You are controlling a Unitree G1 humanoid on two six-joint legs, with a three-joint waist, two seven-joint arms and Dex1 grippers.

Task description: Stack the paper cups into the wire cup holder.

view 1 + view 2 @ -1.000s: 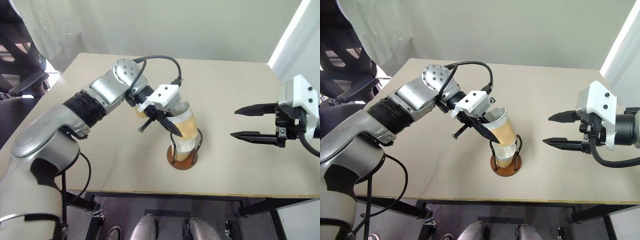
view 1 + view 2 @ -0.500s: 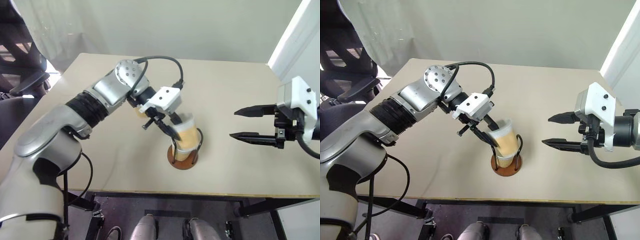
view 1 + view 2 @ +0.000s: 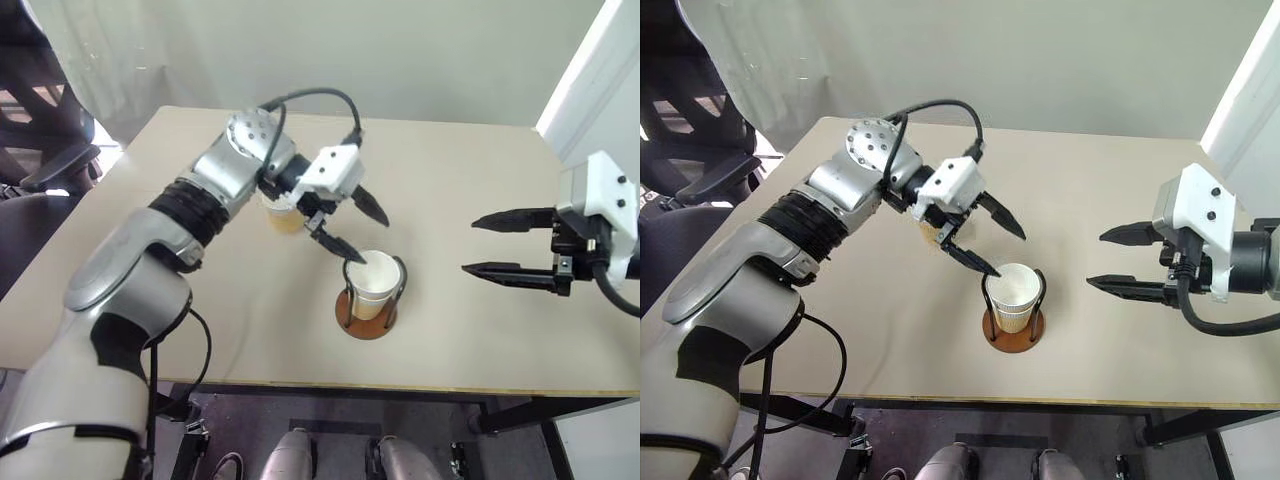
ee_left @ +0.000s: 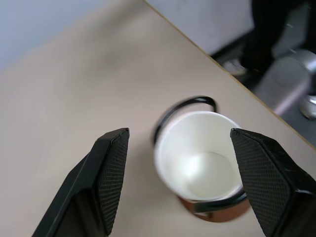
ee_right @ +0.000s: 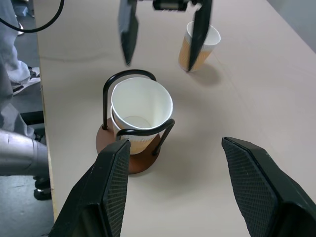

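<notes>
Tan-yellow tapered paper cups (image 5: 140,111) are nested upright in the rust-brown wire cup holder (image 5: 129,153) near the counter's (image 3: 460,180) front edge, freed by the spread left end effector (image 3: 352,228); a third cup (image 5: 198,46) waits behind. Right end effector (image 3: 497,245) is held apart, idle.

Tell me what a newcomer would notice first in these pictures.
The wire cup holder near the table's front edge, with two paper cups nested inside its loops. Just above it hangs the left hand, fingers spread and empty. A third cup stands on the table behind that hand, while the open right hand waits off to the side.
</notes>
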